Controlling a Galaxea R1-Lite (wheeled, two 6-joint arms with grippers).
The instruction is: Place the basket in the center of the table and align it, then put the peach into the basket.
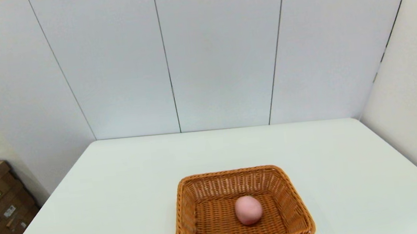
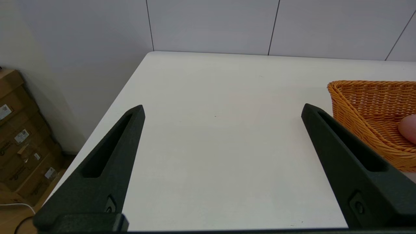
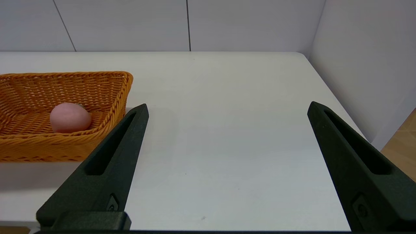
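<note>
Peach in the basket, both pincers spread wide and holding nothing

Left pincer (image 2: 222,109) hangs well above bare tabletop (image 2: 211,146), fingers splayed far apart, and the basket (image 2: 367,107) lies just off its right finger; inside that basket the peach (image 1: 248,210) rests on the woven floor, a little right of middle; over on the other side the right pincer (image 3: 227,109) hangs gaping too, the basket rim close by its left finger, nothing but white tabletop between its tips
</note>
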